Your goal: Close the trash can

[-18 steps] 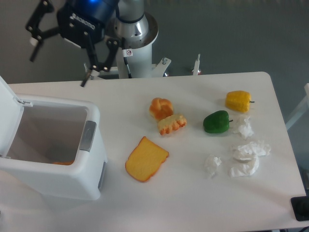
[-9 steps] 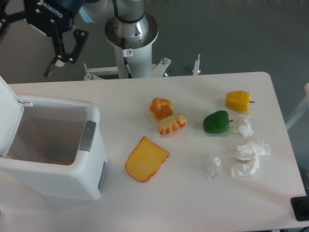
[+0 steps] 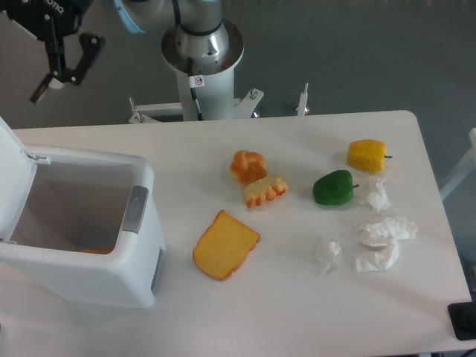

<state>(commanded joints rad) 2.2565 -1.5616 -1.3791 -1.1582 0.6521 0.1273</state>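
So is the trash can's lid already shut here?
No, the lid stands raised at the left and the trash can is open on top.

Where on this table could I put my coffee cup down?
Bare tabletop runs along the near edge in front of the bread slice, and along the far edge behind the pastries. The right side is crowded: peppers and crumpled tissues. The open trash can fills the left.

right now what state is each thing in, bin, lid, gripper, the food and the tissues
trash can: open, something orange inside
lid: swung up at left
gripper: open, empty, above the table's back-left
bread slice: lying flat
green pepper: on its side
tissues: crumpled
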